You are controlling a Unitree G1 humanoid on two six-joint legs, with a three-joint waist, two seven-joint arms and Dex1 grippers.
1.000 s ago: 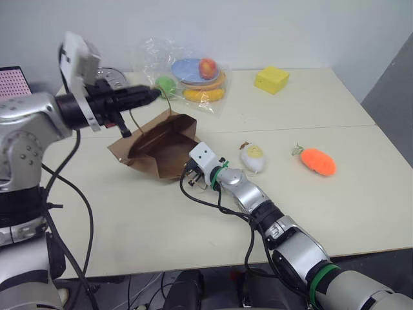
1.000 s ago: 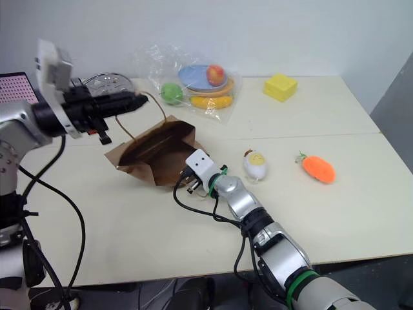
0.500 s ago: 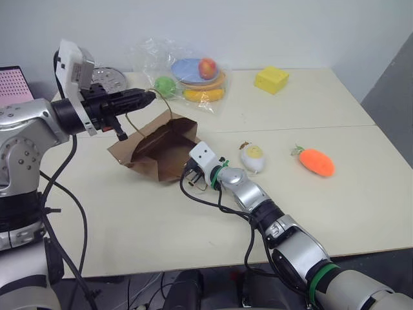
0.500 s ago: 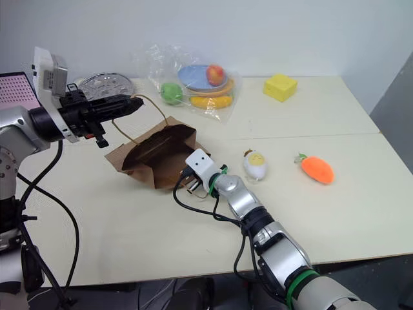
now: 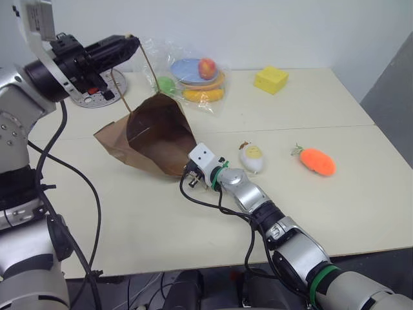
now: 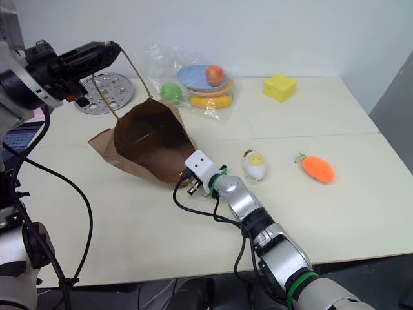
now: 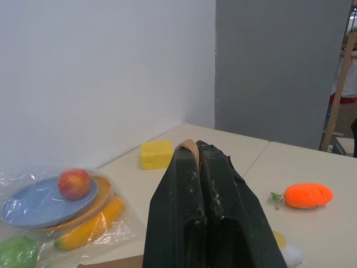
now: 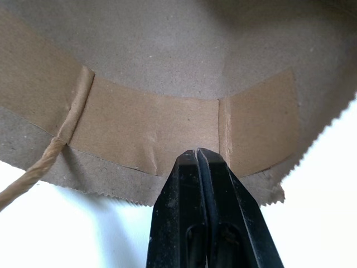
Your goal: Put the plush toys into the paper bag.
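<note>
Head views (L/R eye, one scene): paper bag was seen left of centre on the desk, mouth gaping toward the near edge. Its twine handle was pinched in the shut left gripper & held up over the far-left part of the desk. The bag's near rim lay by the shut, empty right gripper. Egg plush lay just right of the bag; carrot plush further toward the right edge, apart from the egg. Wrapped toy fruit w/ plates & a yellow block sat along the far edge.

L wrist view: fingers were seen pressed together w/ a bit of twine between the tips.

R wrist view: fingers were closed on nothing, over the bag's taped rim.

Step judged: bag being opened & propped, no toy loaded yet. Next move prob. calls for the right gripper to be moved from the rim & sent to the egg, the bag mouth being kept open by the left
</note>
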